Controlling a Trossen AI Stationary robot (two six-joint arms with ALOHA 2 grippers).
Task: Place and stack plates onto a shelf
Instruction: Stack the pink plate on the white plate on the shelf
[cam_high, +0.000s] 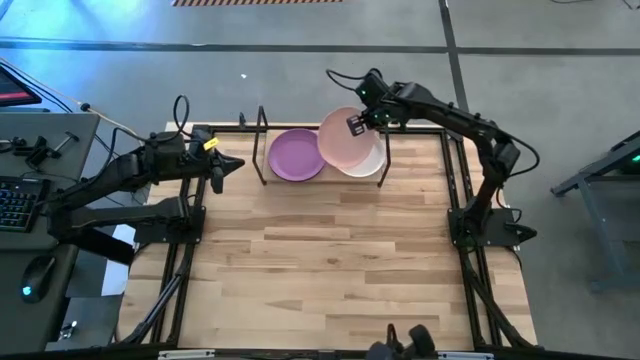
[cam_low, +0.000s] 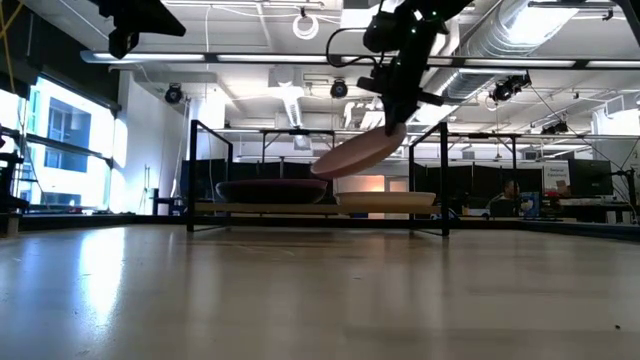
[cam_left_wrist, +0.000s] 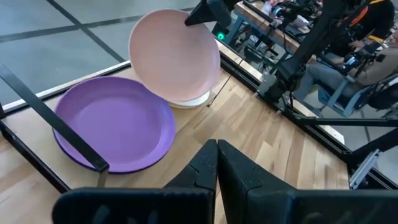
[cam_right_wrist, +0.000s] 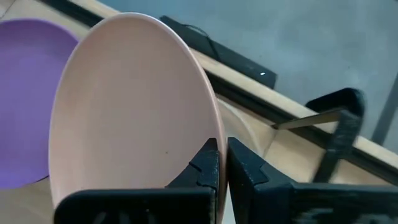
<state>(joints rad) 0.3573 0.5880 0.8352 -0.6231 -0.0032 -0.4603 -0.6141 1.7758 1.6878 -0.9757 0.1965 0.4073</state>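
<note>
High view: right gripper pinched on the pink plate rim, over the shelf, above the cream plate.

Low view: pink plate tilted, clear of the cream one; next move, I'd judge, is to level and lower. Wire uprights sit close.

Left wrist view: left gripper closed, empty, beside the shelf near the purple plate.

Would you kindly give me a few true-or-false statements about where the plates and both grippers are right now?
1. The right gripper holds the round pale pink plate tilted above the shelf. True.
2. The round purple plate lies on the bare tabletop. False: it rests on the low light-wood shelf with black wire uprights.
3. A cream-white plate lies under the pink one. True.
4. The left gripper grips the purple plate. False: it waits shut and empty beside the shelf.
</note>
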